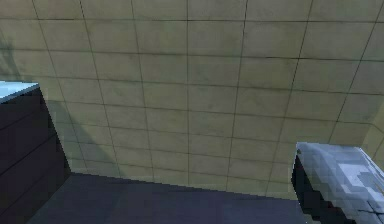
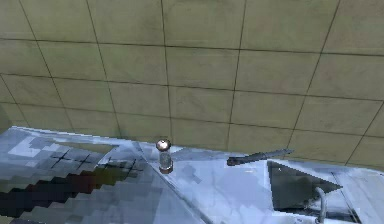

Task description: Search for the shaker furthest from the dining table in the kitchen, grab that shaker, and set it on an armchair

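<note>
Steel glints on the small shaker (image 2: 165,156), which stands upright on the pale counter (image 2: 215,187), well to the left of the sink (image 2: 300,183) in the arm side view, with the yellow tiled wall (image 2: 200,70) behind it. Between the shaker and the sink lies a slim dark thing (image 2: 258,157) I cannot name. If this is the right shaker, I'd judge the search nearly done. Grabbing it and carrying it to an armchair are both left. The claw's state I cannot tell.

One shaker (image 2: 165,156), one sink (image 2: 296,183), one dark cabinet (image 1: 25,150), perhaps one knife (image 2: 258,156)
</note>
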